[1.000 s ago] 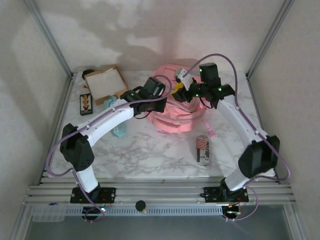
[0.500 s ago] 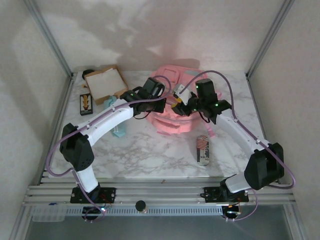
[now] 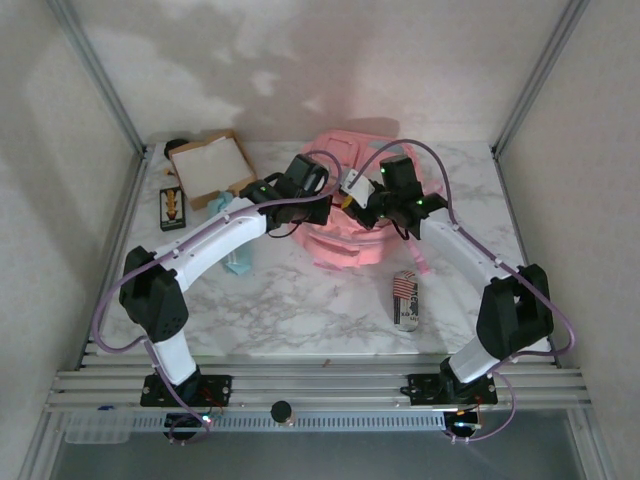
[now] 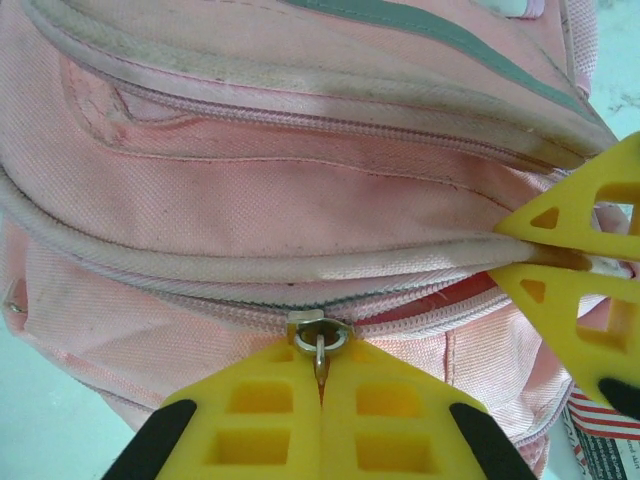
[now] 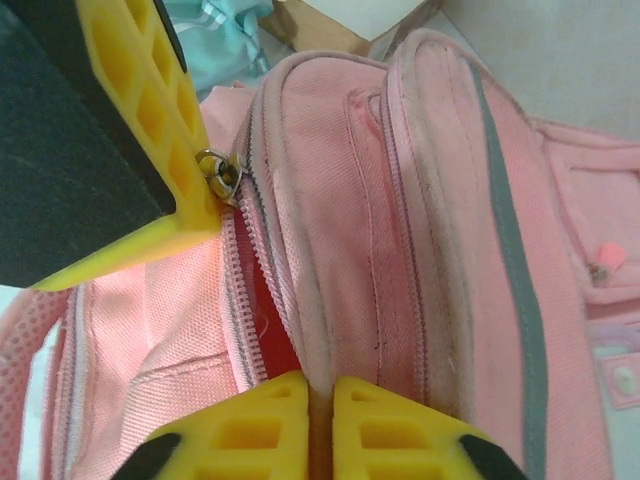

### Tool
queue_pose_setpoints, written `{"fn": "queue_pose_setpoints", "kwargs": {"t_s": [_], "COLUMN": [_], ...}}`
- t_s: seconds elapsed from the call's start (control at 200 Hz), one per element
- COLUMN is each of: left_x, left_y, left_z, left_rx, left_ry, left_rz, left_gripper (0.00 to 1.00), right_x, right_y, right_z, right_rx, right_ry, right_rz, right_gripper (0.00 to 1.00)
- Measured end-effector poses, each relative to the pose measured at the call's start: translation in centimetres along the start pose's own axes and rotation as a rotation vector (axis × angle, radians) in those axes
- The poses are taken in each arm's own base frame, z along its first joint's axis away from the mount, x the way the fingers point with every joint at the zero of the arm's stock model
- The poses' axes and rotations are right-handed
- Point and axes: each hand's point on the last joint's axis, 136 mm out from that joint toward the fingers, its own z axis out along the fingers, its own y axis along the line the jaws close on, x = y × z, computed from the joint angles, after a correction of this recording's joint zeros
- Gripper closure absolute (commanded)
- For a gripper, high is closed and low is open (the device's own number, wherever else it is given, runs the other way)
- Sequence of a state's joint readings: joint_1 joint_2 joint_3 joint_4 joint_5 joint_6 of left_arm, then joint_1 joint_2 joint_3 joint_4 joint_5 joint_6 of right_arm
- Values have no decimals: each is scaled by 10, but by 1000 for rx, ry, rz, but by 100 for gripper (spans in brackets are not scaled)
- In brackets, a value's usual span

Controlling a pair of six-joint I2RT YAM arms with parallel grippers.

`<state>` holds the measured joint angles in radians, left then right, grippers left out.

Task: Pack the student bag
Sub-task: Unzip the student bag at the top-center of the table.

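From above we see the student bag (image 3: 350,245) lying on the counter (image 3: 300,300), with both tools meeting over its top edge. At that size we cannot tell what either one has hold of, but the wrist cameras settle it.

The left wrist view shows our left tool (image 4: 322,365) clenched. Its yellow fingers are pressed together on the zipper pull (image 4: 321,340), a small metal ring hanging from the slider. Just ahead of this tool runs the zip track, closed to the left of the slider and gaping to its right, with red lining in the gap. Off to the tool's right, the right tool's two yellow fingers (image 4: 590,185) pinch the piped rim of the bag above that opening.

The right wrist view gives the same grip from the other side. Our right tool (image 5: 320,385) is clamped on the bag's pale piped rim, with the fabric ridge sandwiched between its fingertips. Ahead and to its left is a finger of the left tool with the ring at its tip, and between the two tools the zip stands open on red lining. Farther ahead, past the bag, we make out a light-blue pouch (image 5: 225,25) and a corner of a cardboard box (image 5: 340,20).

The overhead view adds a flag-printed item (image 3: 405,298) on the counter, just beside the bag on the right arm's side. It also shows a dark card (image 3: 172,207) next to the box.
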<state>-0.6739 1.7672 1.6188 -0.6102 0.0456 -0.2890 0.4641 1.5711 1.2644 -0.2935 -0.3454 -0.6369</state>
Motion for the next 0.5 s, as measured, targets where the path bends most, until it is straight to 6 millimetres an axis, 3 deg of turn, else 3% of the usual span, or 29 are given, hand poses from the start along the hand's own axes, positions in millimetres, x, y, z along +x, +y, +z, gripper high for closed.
{"fn": "queue_pose_setpoints", "kwargs": {"t_s": [0.075,0.27,0.501], "left_x": [-2,3,8], "left_y": [1,11,49], "left_z": [0,4,0], "left_rx": [-2,-30,-62], "left_ry": [-7,-7,-29], "left_rz": [-3,-17,-95], "left_gripper": [100,100,100], "right_x": [-2,-7,-8], "right_y": [-2,-5,-2], "right_z": [0,-3,-15], "right_rx": [14,48,73], "right_ry": [-4,-13,-41], "right_rz": [-26,-82,-127], "right_gripper": [100,100,100]}}
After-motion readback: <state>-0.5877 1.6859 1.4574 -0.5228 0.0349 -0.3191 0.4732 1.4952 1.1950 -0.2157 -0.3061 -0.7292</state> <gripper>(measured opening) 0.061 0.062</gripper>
